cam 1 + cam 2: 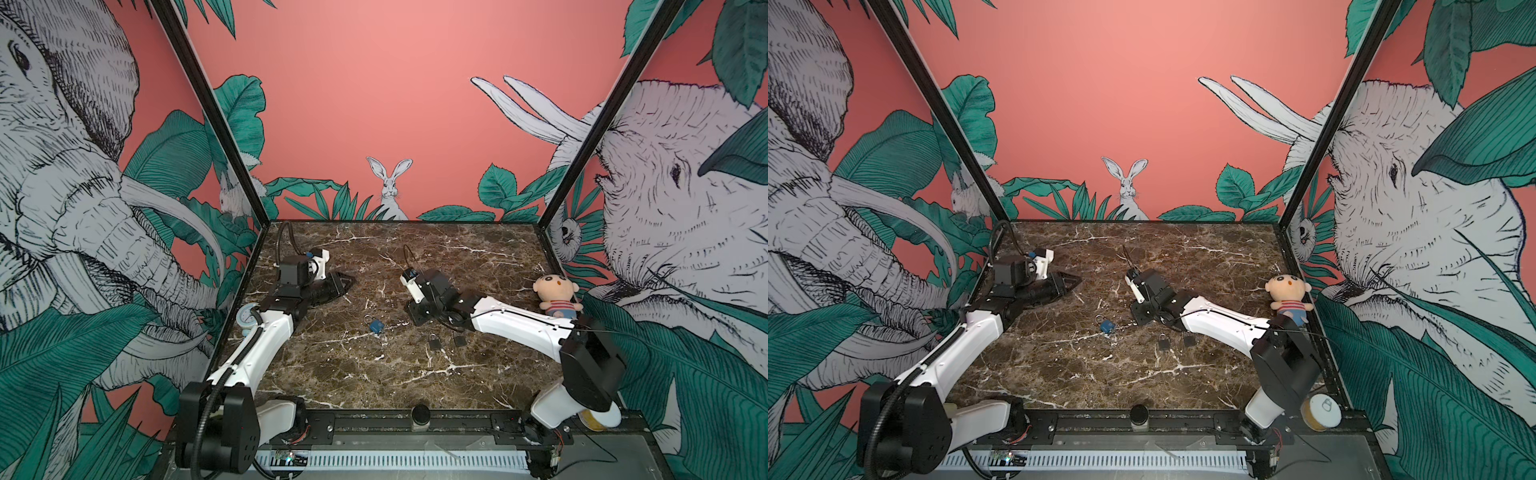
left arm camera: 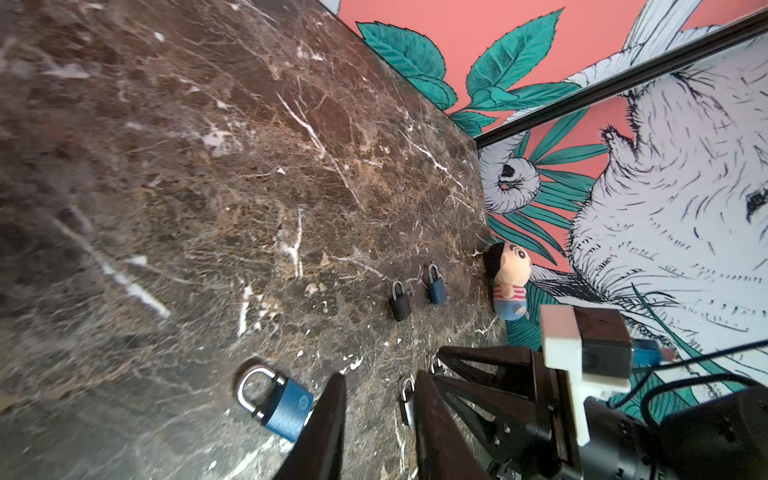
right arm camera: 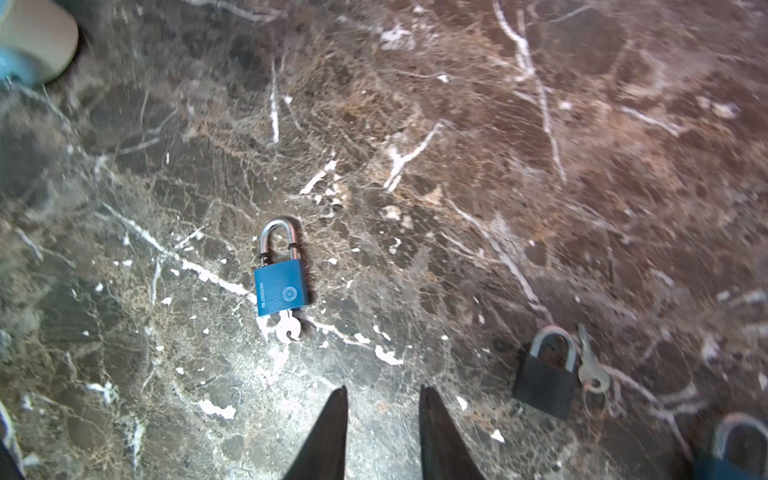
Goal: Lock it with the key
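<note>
A blue padlock lies flat on the marble table, both legs of its steel shackle at the body. A silver key sticks out of its bottom end. In both top views the padlock is near the table's middle. My right gripper hovers just right of it, open, with only bare table between the fingers. My left gripper is open too and holds nothing; it points right from the back left, apart from the padlock.
Two dark padlocks lie in front of the right arm. A black padlock has a loose key beside it. A plush doll sits by the right wall. A pale and light blue object lies under the left arm.
</note>
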`<state>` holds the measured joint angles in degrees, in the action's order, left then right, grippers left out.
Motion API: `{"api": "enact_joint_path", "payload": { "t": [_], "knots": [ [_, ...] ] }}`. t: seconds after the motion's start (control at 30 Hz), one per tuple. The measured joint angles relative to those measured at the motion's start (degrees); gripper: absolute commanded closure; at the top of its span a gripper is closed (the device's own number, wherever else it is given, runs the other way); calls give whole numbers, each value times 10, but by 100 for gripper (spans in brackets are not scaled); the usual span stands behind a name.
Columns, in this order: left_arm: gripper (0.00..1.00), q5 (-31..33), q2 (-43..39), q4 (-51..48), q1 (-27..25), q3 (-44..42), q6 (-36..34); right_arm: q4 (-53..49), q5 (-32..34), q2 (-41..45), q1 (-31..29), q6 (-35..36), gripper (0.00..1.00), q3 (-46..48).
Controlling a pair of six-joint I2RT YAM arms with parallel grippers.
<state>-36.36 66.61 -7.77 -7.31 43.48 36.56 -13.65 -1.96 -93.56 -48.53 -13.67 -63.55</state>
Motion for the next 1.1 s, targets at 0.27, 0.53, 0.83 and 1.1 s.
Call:
{"api": "enact_joint_path", "payload": {
  "t": [0.27,0.53,0.83,1.1],
  "knots": [
    [64,18,-75,-61,39,-46,9,-22,-4,-89,-47,33,52,-62],
    [64,10,-96,-76,75,-47,12,-34,-4,-156,-75,39,47,-122],
    [64,-2,-104,-76,79,-61,16,-43,-2,-236,-84,39,47,-182],
    [63,-11,-105,-74,82,-64,16,-55,6,-258,-91,41,50,-197]
  ]
}}
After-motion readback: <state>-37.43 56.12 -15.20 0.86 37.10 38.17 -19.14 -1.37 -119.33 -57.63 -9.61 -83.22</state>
